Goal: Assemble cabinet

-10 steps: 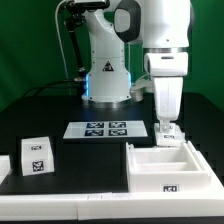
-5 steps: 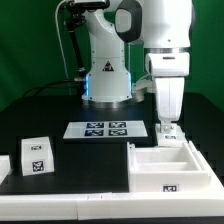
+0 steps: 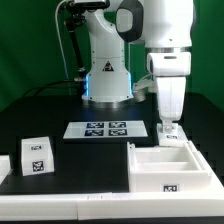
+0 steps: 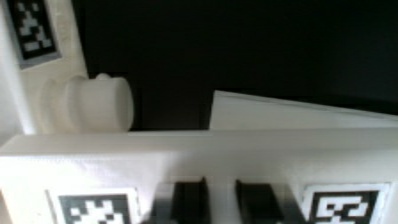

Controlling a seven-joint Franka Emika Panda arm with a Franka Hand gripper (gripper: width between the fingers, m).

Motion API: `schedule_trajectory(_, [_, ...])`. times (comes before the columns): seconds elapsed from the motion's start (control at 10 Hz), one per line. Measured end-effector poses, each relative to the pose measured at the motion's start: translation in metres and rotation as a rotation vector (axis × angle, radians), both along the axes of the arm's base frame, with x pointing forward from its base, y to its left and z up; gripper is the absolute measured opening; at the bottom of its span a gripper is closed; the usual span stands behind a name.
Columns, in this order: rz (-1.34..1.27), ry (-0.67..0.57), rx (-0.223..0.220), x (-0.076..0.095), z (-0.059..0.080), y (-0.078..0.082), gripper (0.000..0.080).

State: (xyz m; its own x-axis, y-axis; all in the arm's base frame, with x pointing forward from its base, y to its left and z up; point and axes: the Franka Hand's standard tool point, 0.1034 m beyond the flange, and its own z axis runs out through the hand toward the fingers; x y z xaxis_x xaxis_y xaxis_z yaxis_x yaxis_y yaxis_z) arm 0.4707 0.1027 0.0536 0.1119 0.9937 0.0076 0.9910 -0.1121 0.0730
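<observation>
The cabinet, a large white open box with a tag on its front face, lies at the front of the exterior view's right. My gripper stands straight down over its far wall. In the wrist view the dark fingers are close together with a thin white piece between them. That separate white piece carries a tag on either side of the fingers. A round white knob sticks out beside it. The gripper looks shut on that piece.
A small white block with a tag stands at the front of the exterior view's left, with another white piece at the edge beside it. The marker board lies in the middle, in front of the robot base.
</observation>
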Motion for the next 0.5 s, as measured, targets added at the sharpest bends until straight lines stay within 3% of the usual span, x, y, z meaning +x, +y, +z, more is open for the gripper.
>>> schedule_trajectory(0.5, [0.001,0.024,-0.023,0.025,0.001,-0.007,0.0070])
